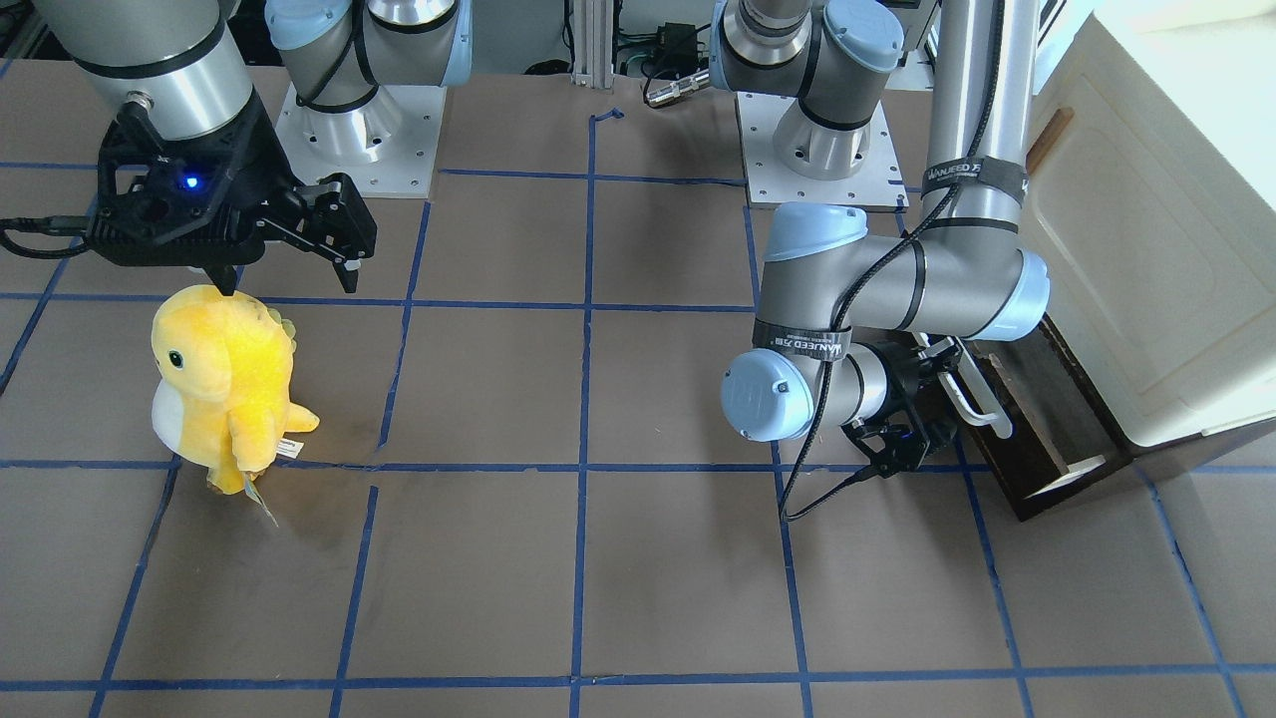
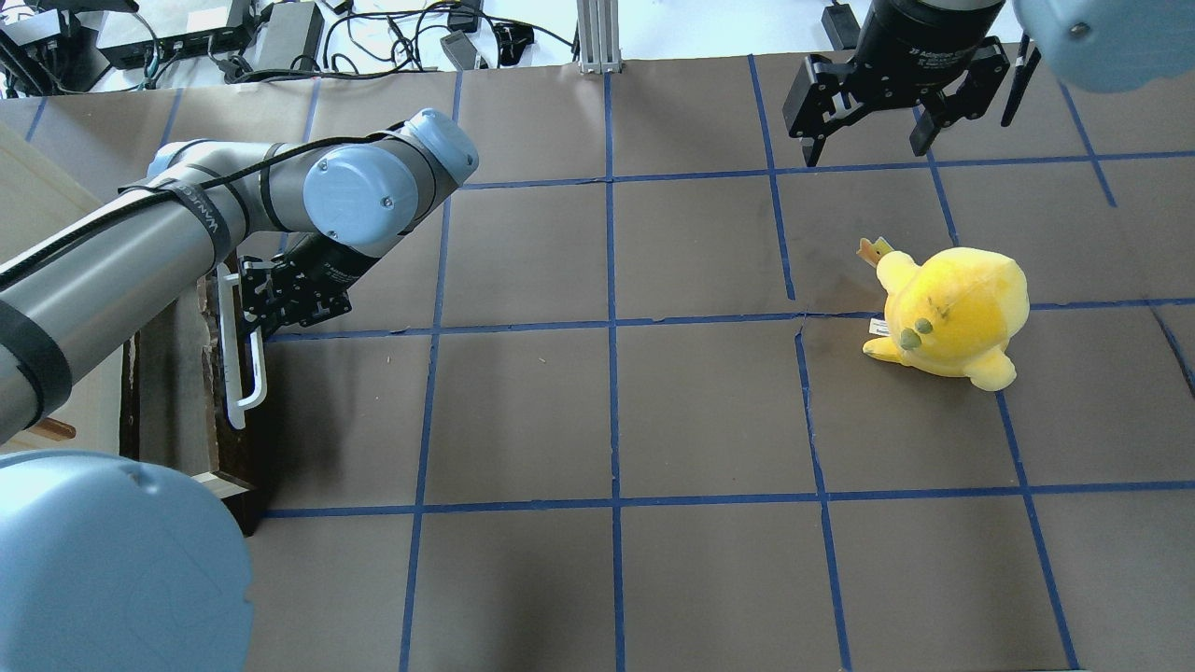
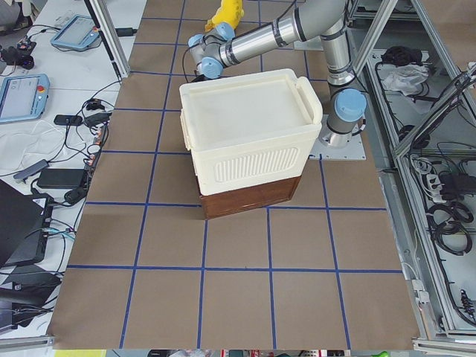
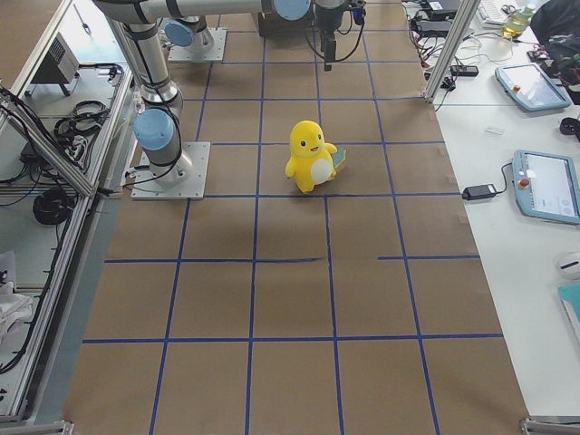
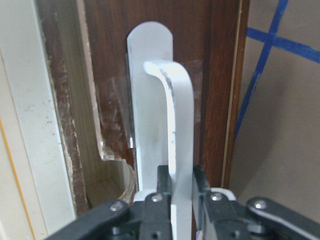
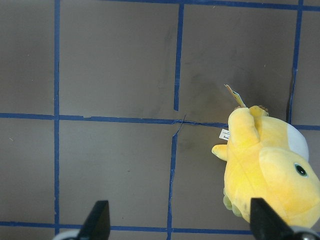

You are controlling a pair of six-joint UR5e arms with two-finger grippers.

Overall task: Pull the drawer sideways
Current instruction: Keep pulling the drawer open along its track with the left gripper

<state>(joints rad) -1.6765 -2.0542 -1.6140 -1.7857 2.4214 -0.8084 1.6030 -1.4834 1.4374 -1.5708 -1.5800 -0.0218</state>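
Cabinet: the cream cabinet (image 1: 1146, 229) stands at the bench's end on the robot's left, with the drawer under it.
Drawer: the dark brown drawer (image 1: 1032, 449) sits at the cabinet's foot and is already partly out, its pale inside showing behind the front.
Handle: the white bar handle (image 2: 227, 345) runs along the drawer front and stands off it, leaving room behind the bar.
Left gripper: the left gripper (image 5: 180, 182) has its fingers (image 5: 163, 182) clenched on the bar, one on each side. In the overhead view the hold looks nearer one end of the handle than its middle.
Pull line: I judge the step to be the draw itself. It should go level and straight away from the cabinet, square to the drawer front, toward the middle of the bench (image 2: 607, 411).
Wrist: the bar should stay seated deep between the fingers, with the wrist not twisting, so the load goes along the slide and not across it.
Risk: an off-centre hold may skew the drawer and jam it, so a slow, even pull is likely best. Nothing shows whether the cabinet is fixed, and it could drag along.
Plush toy: a yellow plush toy (image 2: 948, 313) sits well apart on the robot's right, out of the drawer's path.
Right gripper: the right gripper (image 2: 865, 149) hangs over the bench beyond the toy, fingers spread and holding nothing. It has no part in this step.
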